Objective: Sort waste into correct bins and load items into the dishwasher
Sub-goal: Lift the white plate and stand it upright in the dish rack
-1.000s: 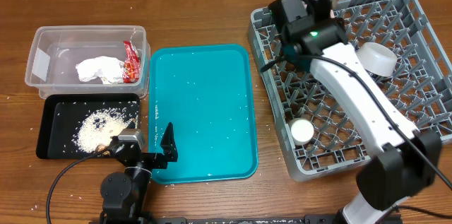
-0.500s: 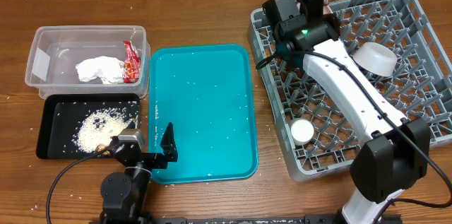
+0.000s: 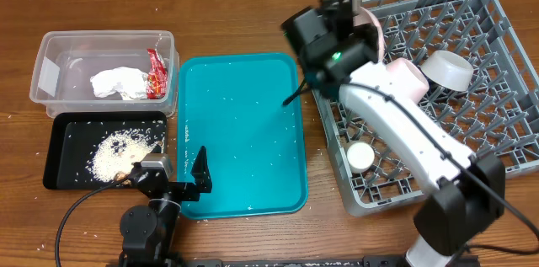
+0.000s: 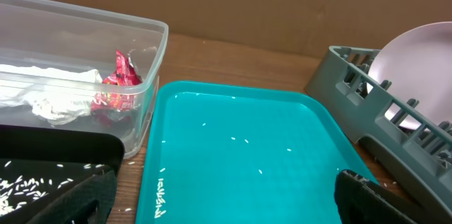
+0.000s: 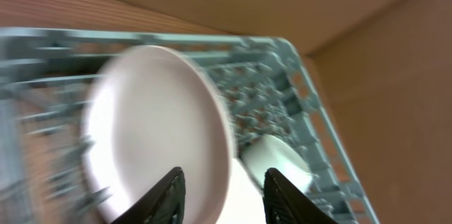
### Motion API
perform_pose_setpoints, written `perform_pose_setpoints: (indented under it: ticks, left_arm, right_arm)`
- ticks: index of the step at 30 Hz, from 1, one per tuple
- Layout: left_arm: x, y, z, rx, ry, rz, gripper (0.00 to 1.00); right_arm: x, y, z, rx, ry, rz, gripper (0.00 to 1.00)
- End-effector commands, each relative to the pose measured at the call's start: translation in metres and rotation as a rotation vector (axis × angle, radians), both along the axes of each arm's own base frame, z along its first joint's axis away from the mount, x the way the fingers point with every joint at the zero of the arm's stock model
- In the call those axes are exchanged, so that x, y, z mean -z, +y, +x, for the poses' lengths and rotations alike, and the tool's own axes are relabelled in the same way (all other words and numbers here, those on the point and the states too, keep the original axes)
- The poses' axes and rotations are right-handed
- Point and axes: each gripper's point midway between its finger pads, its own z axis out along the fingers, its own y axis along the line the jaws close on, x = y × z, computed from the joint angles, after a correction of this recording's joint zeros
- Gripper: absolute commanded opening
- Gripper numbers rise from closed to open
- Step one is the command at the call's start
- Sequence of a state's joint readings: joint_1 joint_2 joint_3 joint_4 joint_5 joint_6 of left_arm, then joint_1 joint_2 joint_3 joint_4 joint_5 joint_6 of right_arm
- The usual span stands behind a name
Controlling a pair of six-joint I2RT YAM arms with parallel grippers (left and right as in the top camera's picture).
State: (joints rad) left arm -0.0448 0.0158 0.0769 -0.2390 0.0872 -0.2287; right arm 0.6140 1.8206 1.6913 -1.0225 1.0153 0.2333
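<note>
The pale pink plate stands on edge in the grey dish rack near its far left corner; it also shows in the right wrist view. My right gripper is open just left of the plate, its fingers apart with the plate's rim in front of them. A pink bowl, a greyish-white bowl and a white cup sit in the rack. The clear tub holds the napkin and red wrapper. The black tray holds rice crumbs. My left gripper is open and empty. Chopsticks are not visible.
The teal tray lies between the bins and the rack, with a few rice grains on it. In the left wrist view the tub, teal tray and rack edge lie ahead. A cardboard wall runs along the far side.
My right arm has swung left, away from the rack's far corner. The plate now shows standing alone in the rack. The left arm has not moved.
</note>
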Motion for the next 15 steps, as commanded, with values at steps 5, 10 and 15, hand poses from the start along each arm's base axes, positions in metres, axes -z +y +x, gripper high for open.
perform_pose_setpoints:
  ticks: [5, 10, 15]
  left_arm:
    - [-0.001, -0.001, 0.000, 0.009, -0.009, 0.002, 1.00]
    - [-0.001, -0.001, 0.000, 0.009, -0.009, 0.002, 1.00]
    - [-0.001, -0.001, 0.000, 0.009, -0.009, 0.002, 1.00]
  right_arm:
    - [-0.038, 0.125, -0.085, -0.450, 0.115, 0.505, 0.51]
    - [-0.063, 0.188, -0.137, -0.730, 0.226, 0.771, 1.00]
    - [-0.071, 0.215, -0.163, -0.867, 0.322, 0.901, 1.00]
